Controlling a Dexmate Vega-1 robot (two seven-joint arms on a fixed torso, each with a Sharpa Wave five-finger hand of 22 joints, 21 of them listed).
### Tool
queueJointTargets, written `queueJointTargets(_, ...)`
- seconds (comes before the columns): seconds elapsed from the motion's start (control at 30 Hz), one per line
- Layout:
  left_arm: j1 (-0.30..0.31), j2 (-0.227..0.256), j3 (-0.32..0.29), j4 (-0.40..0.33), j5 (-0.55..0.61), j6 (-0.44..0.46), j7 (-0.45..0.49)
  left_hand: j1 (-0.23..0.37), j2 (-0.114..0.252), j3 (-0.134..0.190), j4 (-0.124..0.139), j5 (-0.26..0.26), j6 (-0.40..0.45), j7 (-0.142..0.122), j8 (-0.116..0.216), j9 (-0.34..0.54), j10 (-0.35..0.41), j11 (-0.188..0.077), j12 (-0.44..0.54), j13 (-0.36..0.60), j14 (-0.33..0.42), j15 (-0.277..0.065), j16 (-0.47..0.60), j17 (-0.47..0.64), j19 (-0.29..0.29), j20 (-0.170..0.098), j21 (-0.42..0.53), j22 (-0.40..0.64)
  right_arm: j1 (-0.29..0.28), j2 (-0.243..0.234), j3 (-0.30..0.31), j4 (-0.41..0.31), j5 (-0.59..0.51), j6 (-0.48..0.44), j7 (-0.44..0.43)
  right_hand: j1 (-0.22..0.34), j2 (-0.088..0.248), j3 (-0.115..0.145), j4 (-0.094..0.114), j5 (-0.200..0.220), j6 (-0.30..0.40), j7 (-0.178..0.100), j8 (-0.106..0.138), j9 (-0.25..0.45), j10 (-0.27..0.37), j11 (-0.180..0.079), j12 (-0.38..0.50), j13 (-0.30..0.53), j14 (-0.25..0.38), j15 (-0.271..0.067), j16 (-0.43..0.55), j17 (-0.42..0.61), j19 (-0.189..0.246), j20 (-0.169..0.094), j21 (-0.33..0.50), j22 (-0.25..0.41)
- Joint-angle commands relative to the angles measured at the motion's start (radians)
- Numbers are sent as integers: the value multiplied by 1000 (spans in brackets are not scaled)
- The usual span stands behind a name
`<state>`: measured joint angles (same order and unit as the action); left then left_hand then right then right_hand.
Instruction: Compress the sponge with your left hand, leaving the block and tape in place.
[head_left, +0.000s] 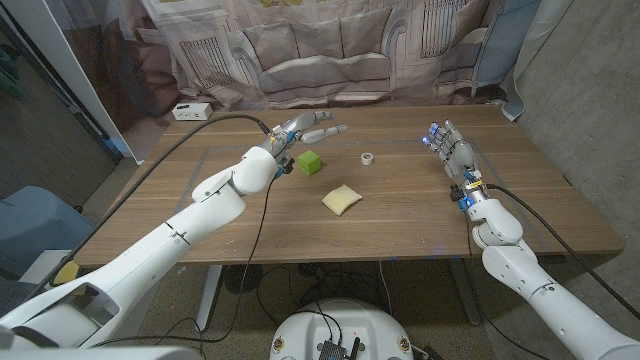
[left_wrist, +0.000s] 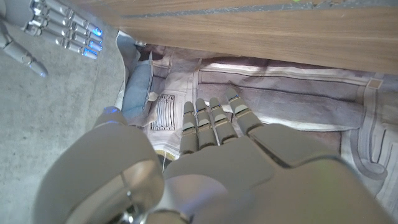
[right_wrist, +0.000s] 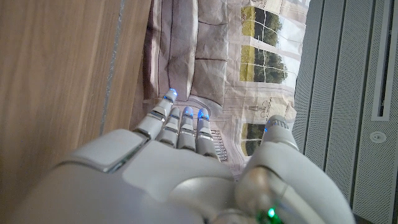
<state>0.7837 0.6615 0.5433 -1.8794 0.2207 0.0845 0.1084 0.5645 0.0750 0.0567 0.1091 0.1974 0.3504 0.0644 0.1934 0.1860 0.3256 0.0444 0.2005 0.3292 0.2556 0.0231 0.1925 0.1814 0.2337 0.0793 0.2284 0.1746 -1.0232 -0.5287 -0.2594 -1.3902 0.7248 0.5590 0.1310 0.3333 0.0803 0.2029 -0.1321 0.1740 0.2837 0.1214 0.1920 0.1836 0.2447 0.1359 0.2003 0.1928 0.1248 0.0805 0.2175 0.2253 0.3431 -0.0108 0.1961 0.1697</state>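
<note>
A pale yellow sponge (head_left: 341, 199) lies on the wooden table (head_left: 400, 225) near its middle. A green block (head_left: 310, 162) sits behind and to the left of it, and a small roll of tape (head_left: 367, 158) stands behind it to the right. My left hand (head_left: 305, 130) hovers above the table behind the green block, fingers stretched out and apart, holding nothing; its straight fingers (left_wrist: 211, 121) point to the right. My right hand (head_left: 452, 152) stands at the right side of the table, fingers apart and empty, and its fingers (right_wrist: 180, 121) reach toward the backdrop.
A white box (head_left: 191, 111) sits at the table's back left corner. A printed curtain (head_left: 330, 50) hangs behind the table. My right hand's fingers (left_wrist: 59, 28) appear in the left wrist view. A black cable (head_left: 195, 135) trails along my left arm.
</note>
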Motion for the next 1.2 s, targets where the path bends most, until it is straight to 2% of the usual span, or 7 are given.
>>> queueJointTargets(0.03, 57, -53, -64, 155, -187, -205, 119, -9, 3, -6, 2, 4, 9, 2, 5, -1, 4, 1, 9, -1, 1, 6, 1, 0, 1, 10, -3, 5, 65, 10, -24, 26, -19, -12, 22, -7, -3, -6, -1, 2, -9, -5, -1, 6, -5, 3, -2, 4, -5, 3, -4, 3, -3, 2, -2, 2)
queueJointTargets(0.43, 143, -56, -123, 177, -347, -271, 145, -35, 5, -16, 8, -1, -66, 8, -19, -3, -39, 26, -6, -25, -43, 28, -13, 1, -28, 17, -21, 6, 29, -47, -22, -42, -63, -48, -22, -12, -7, -10, 0, 2, -26, -9, -5, 5, -31, -6, -10, 4, -36, -5, -15, 3, -27, -4, -9, 3)
queueJointTargets(0.6, 167, -52, -135, 150, -367, -213, 175, -53, 7, -22, 15, -1, -98, 1, -24, -4, -56, 33, -9, -33, -59, 35, -14, 2, -40, 21, -26, 7, 22, -48, -24, -38, -59, -59, -29, -12, -7, -11, 0, 2, -33, -7, -7, 5, -40, -4, -12, 4, -42, -6, -17, 2, -30, -7, -9, 3)
queueJointTargets(0.7, 155, -76, -132, 210, -447, -260, 121, -66, 10, -26, 19, -1, -114, 3, -24, -4, -73, 39, -13, -39, -74, 39, -16, 2, -50, 28, -30, 7, 20, -46, -27, -33, -55, -65, -28, -10, -6, -10, -1, 2, -43, -9, -9, 5, -56, -7, -16, 4, -52, -8, -20, 2, -37, -11, -11, 2)
queueJointTargets(0.83, 138, -102, -119, 262, -503, -288, 83, -79, 12, -31, 24, -1, -139, 24, -25, -5, -86, 41, -13, -46, -89, 43, -17, 3, -58, 24, -32, 8, 21, -48, -32, -25, -43, -69, -4, -9, -6, -10, -1, 2, -47, -7, -9, 5, -66, -7, -18, 4, -58, -10, -21, 1, -38, -13, -10, 2)
queueJointTargets(1.03, 146, -109, -104, 261, -510, -285, 100, -87, 14, -34, 25, -1, -144, 38, -22, -6, -86, 51, -10, -51, -90, 51, -13, 3, -62, 19, -32, 8, 18, -52, -33, -28, -39, -69, 5, -9, -6, -10, -2, 2, -49, -6, -9, 5, -67, -6, -17, 4, -59, -10, -21, 1, -39, -12, -10, 2)
queueJointTargets(1.2, 167, -148, -105, 311, -518, -356, 138, -91, 18, -34, 24, 0, -129, 37, -12, -7, -68, 44, 0, -58, -76, 47, -6, 2, -53, 17, -28, 8, 10, -48, -34, -30, -36, -74, -6, -9, -6, -10, -2, 2, -49, -4, -8, 4, -67, -4, -15, 4, -60, -10, -20, 1, -40, -12, -10, 2)
